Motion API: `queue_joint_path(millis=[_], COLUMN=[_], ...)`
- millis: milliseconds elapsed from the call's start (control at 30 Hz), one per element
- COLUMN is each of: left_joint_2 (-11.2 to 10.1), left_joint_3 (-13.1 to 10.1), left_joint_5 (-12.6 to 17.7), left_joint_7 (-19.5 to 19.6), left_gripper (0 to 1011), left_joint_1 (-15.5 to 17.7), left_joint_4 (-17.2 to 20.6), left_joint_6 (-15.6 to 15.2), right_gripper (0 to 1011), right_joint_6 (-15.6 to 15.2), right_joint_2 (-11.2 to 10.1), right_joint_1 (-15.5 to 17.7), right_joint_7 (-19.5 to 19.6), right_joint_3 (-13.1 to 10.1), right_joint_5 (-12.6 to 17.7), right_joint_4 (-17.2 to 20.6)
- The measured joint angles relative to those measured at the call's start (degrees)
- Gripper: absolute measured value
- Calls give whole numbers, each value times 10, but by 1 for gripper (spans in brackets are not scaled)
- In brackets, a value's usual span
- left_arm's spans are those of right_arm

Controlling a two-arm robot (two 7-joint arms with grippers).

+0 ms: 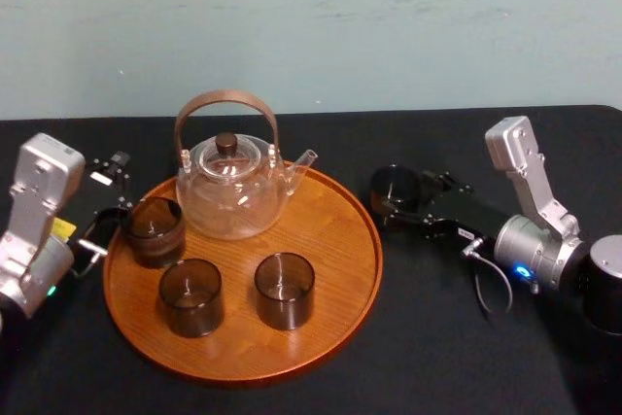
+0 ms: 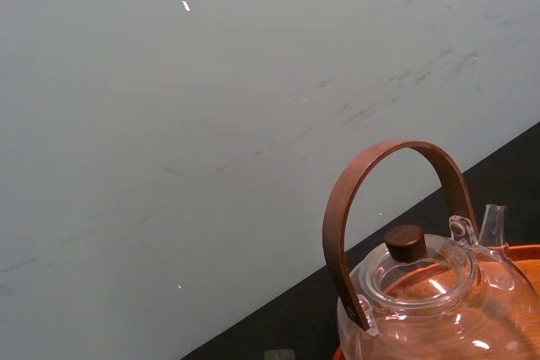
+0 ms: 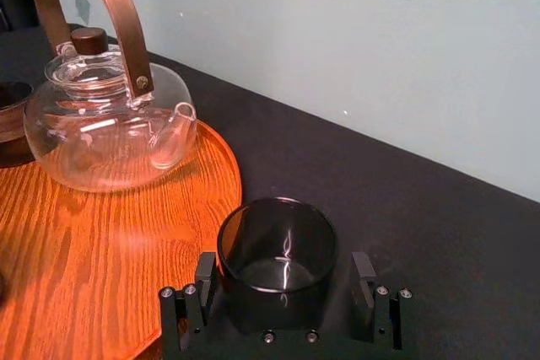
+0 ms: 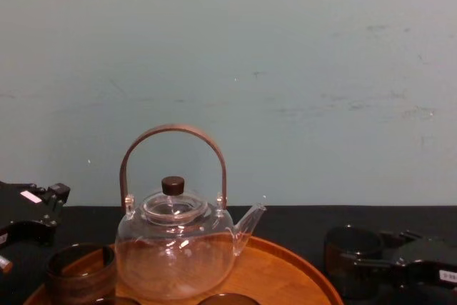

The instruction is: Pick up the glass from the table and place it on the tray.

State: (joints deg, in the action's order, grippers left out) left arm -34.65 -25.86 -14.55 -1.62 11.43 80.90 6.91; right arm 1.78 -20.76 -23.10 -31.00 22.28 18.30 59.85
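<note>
A dark smoked glass (image 1: 394, 187) stands on the black table just off the tray's right rim. My right gripper (image 1: 403, 197) is open around it, one finger on each side with small gaps; the right wrist view shows the glass (image 3: 278, 250) between the fingers (image 3: 205, 280). The round orange-brown wooden tray (image 1: 335, 230) carries a clear glass teapot (image 1: 231, 187) and three more dark glasses (image 1: 154, 230), (image 1: 191, 296), (image 1: 284, 289). Open as well, my left gripper (image 1: 107, 203) is at the tray's left edge, next to the leftmost glass.
The teapot's tall brown handle (image 4: 173, 141) rises over the back of the tray. A pale wall (image 4: 285, 69) stands close behind the table. Bare black tabletop (image 1: 437, 337) lies in front of and to the right of the tray.
</note>
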Motion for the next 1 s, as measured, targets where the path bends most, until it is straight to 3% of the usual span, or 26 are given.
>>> queue_joint_path(millis=[700, 1000], left_joint_2=[0, 0], left_joint_3=[0, 0], left_joint_5=[0, 0], left_joint_7=[0, 0], left_gripper=[0, 0], left_joint_1=[0, 0], left_joint_4=[0, 0], left_joint_6=[0, 0], right_gripper=[1002, 1002], right_joint_6=[26, 26], right_joint_2=[29, 31], right_joint_1=[-54, -57], right_joint_7=[-27, -27], right_joint_3=[19, 20], right_joint_5=[-12, -13], right_joint_4=[-84, -88])
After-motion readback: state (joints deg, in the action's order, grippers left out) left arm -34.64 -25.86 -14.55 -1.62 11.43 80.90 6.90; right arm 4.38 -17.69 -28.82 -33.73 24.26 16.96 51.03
